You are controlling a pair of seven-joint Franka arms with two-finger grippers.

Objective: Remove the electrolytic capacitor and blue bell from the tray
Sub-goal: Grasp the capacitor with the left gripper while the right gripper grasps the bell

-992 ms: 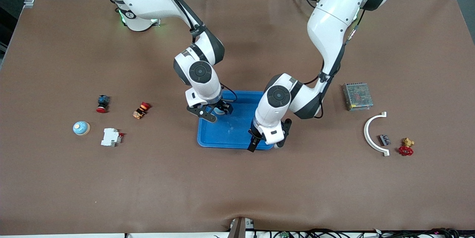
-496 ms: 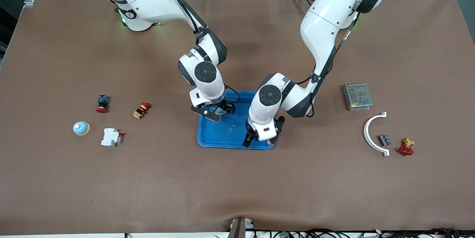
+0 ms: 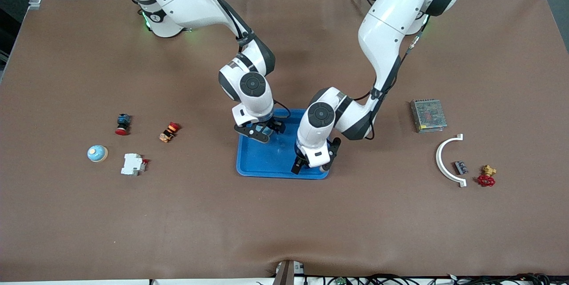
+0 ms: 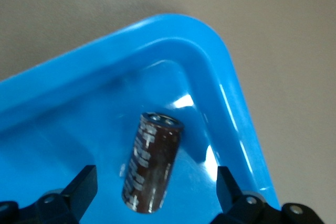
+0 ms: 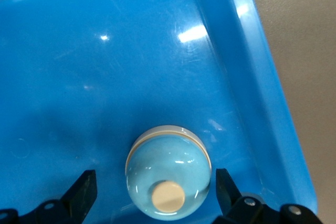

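The brown counter (image 3: 284, 214) carries a shallow bright-blue rectangular plastic tray (image 3: 266, 162) with a raised rim; both arms hang over it, so the step in hand looks like the approach before either pick.

The left gripper (image 4: 155, 195) has its fingers (image 4: 81, 184) spread apart, and the dark brown cylindrical electrolytic capacitor (image 4: 152, 169) lies on its side between them, untouched, close to the tray's rounded corner.

The right gripper (image 5: 152, 195) is likewise spread wide, the pale-blue domed bell (image 5: 168, 179) with its cream button sitting between its fingers (image 5: 226, 182) — just beside the rim.

Next, each should descend and close. Room is tight toward the rim walls; the middle of the tray is open.
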